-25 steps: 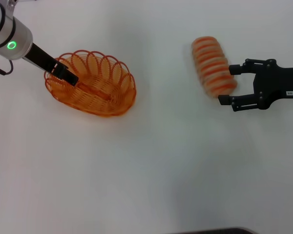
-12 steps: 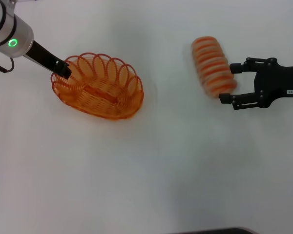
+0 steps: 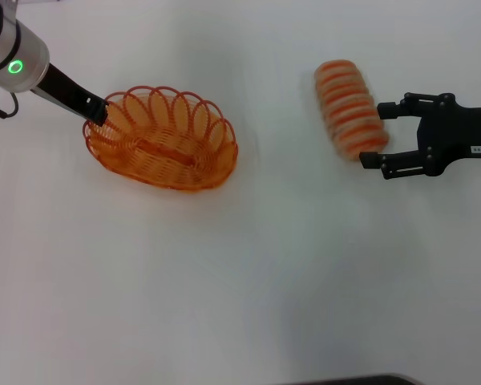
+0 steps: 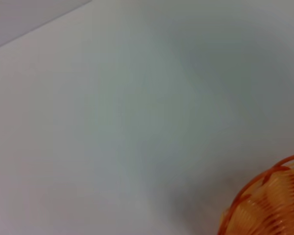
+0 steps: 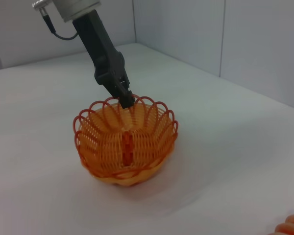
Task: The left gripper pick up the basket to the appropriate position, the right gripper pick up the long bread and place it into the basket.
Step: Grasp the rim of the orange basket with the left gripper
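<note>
The orange wire basket (image 3: pixel 162 143) stands on the white table at the left. My left gripper (image 3: pixel 99 112) is shut on its left rim loops; the right wrist view shows the left gripper (image 5: pixel 123 98) pinching the far rim of the basket (image 5: pixel 125 144). A piece of the rim shows in the left wrist view (image 4: pixel 269 205). The long bread (image 3: pixel 350 108) lies on the table at the right, tan with orange ridges. My right gripper (image 3: pixel 376 135) is open, its jaws just at the bread's right lower end, not closed on it. A bit of bread shows in the right wrist view (image 5: pixel 291 226).
The white table (image 3: pixel 248 281) is bare between the basket and the bread and toward the front edge. Grey wall panels (image 5: pixel 186 34) stand beyond the table's far side in the right wrist view.
The basket has shifted a little to the right and it now sits level. The right gripper and the bread have hardly moved.
</note>
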### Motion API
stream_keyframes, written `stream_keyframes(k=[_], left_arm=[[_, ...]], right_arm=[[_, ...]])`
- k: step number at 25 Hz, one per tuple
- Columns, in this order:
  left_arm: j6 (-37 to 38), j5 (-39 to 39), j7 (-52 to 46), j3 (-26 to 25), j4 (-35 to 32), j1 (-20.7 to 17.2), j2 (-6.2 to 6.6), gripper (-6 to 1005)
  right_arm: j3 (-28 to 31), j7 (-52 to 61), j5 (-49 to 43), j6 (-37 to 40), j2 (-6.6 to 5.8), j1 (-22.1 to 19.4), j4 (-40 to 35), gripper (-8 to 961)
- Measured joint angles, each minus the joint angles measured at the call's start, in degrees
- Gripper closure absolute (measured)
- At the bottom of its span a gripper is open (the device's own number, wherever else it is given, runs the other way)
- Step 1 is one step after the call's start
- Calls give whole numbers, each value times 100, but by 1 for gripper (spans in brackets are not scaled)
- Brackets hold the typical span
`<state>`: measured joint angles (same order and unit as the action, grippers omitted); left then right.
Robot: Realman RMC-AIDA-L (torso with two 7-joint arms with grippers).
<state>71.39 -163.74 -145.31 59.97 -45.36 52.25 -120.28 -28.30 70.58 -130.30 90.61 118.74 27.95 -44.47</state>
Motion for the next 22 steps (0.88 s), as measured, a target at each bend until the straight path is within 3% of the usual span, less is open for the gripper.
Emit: stream_keyframes(k=[11,22], left_arm=[[770,32,-377,-151,-357,-8,-3,920],[1595,127,-395,-1259,-550,-10,-31,942]], right_arm=[[7,0,5,-10,-1,0,0,25],[20,0,5,-92,-18,22,0,25]])
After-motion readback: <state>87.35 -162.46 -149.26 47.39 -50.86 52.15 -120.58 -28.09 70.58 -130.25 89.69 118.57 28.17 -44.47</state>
